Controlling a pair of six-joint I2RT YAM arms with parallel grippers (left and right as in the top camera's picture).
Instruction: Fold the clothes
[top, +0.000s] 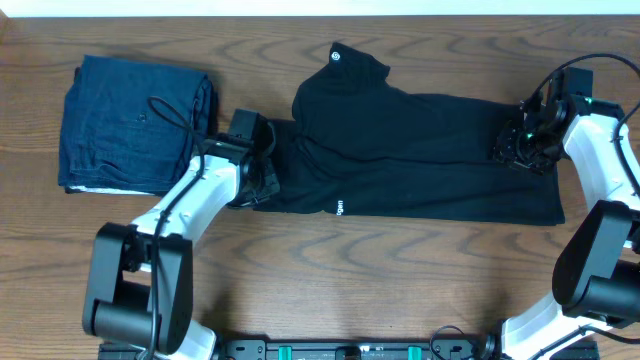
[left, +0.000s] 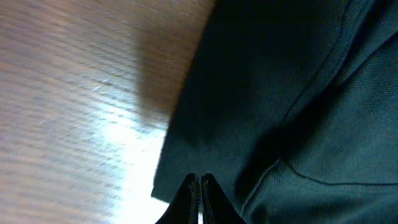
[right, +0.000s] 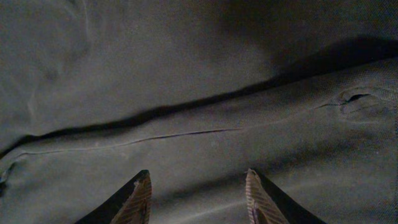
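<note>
A folded dark blue garment (top: 135, 125) lies at the far left of the wooden table (top: 400, 270).

left arm (top: 190, 195) stretched forward across the table, left pincer (left: 200, 182) clamped tight (no gap showing), right arm (top: 600, 150) bent inward, right pincer (right: 198, 174) parted, tips spread

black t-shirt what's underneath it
The wooden table shows all round the black T-shirt, which lies on it. One layer of the shirt lies over another. Anything else beneath is covered by fabric and cannot be seen.
</note>
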